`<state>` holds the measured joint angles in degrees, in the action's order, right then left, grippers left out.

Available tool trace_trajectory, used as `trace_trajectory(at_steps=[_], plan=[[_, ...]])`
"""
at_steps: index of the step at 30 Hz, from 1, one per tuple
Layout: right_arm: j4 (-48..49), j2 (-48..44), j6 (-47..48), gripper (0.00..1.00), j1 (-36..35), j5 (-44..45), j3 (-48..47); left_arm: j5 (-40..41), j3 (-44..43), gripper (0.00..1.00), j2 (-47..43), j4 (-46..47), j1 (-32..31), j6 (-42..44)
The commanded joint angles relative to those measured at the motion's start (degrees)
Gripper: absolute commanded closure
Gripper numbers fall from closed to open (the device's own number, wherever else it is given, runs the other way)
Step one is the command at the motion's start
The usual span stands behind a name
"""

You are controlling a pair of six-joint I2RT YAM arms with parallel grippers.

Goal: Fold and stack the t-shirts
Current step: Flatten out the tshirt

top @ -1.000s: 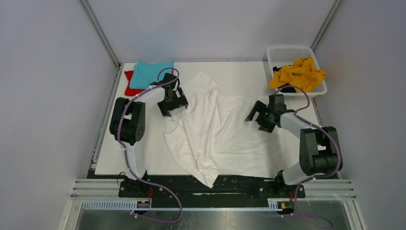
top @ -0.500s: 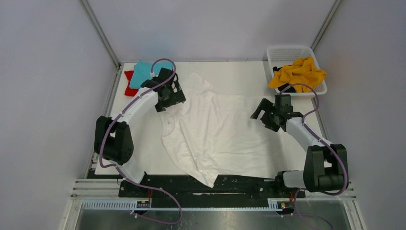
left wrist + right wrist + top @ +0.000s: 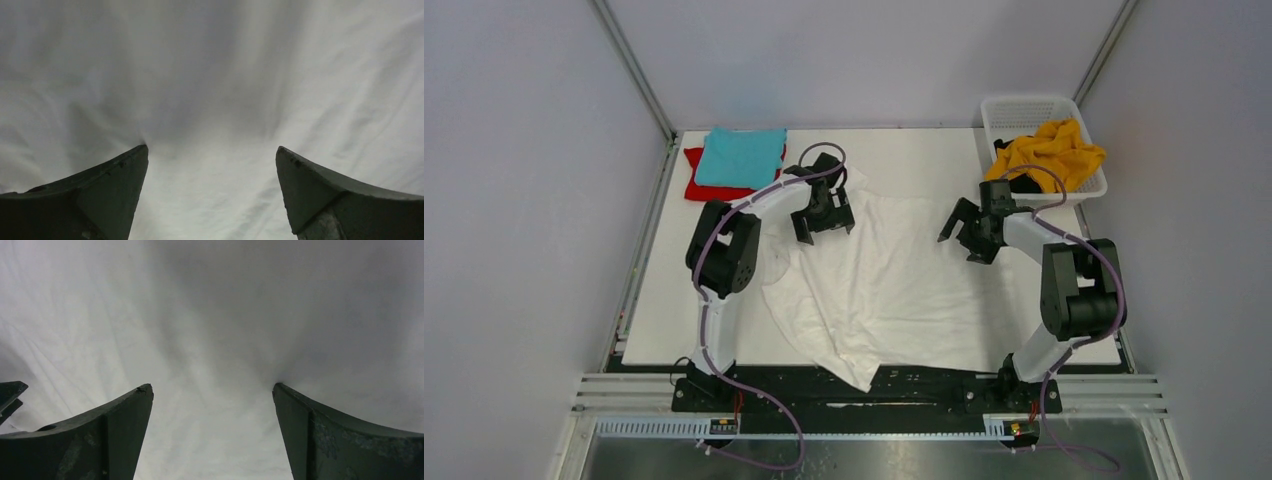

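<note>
The white t-shirt [image 3: 884, 285] lies spread and wrinkled over the middle of the table. My left gripper [image 3: 822, 218] is open over its far left part; the left wrist view shows white cloth [image 3: 210, 100] between the spread fingers. My right gripper [image 3: 969, 232] is open over the shirt's far right edge, with white cloth [image 3: 215, 330] under it. The teal t-shirt [image 3: 741, 157] lies folded on the red t-shirt [image 3: 704, 186] at the far left. The mustard-yellow t-shirt [image 3: 1052, 150] is bunched in the basket.
A white lattice-sided basket [image 3: 1014, 108] stands at the far right corner of the table. Something black shows under the yellow cloth in it. The shirt's hem hangs over the near table edge [image 3: 864, 372] onto the black base rail.
My left gripper has moved right from the shirt's left edge onto the cloth. The raised far-left part of the shirt has dropped flatter. My right gripper shifted slightly farther back.
</note>
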<state>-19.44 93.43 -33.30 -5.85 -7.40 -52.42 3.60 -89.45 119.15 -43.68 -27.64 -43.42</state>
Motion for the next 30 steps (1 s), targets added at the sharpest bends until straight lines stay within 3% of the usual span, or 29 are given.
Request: trace_trajectory(at_steps=[1, 15, 18, 25, 30], plan=[[-2.1, 5.3, 0.9, 0.02, -0.3, 0.9, -7.4, -1.7, -9.8, 0.01, 6.2, -1.5, 1.0, -0.4], [-10.0, 23.3, 2.3, 0.02, 2.5, -4.7, -33.9, -15.5, -38.6, 0.01, 25.1, -2.2, 8.0, -0.7], [-11.4, 27.6, 2.0, 0.02, 2.9, -6.3, -40.6, -19.7, -38.9, 0.01, 26.3, 2.7, 9.4, -3.5], [-12.5, 36.6, 0.3, 0.02, 3.0, -5.7, -51.9, -20.6, -39.4, 0.01, 25.8, 12.6, 13.0, -7.2], [-12.1, 41.4, -2.7, 0.02, 3.0, -7.2, -56.7, -25.5, -39.0, 0.01, 22.8, 14.8, 12.7, -6.2]])
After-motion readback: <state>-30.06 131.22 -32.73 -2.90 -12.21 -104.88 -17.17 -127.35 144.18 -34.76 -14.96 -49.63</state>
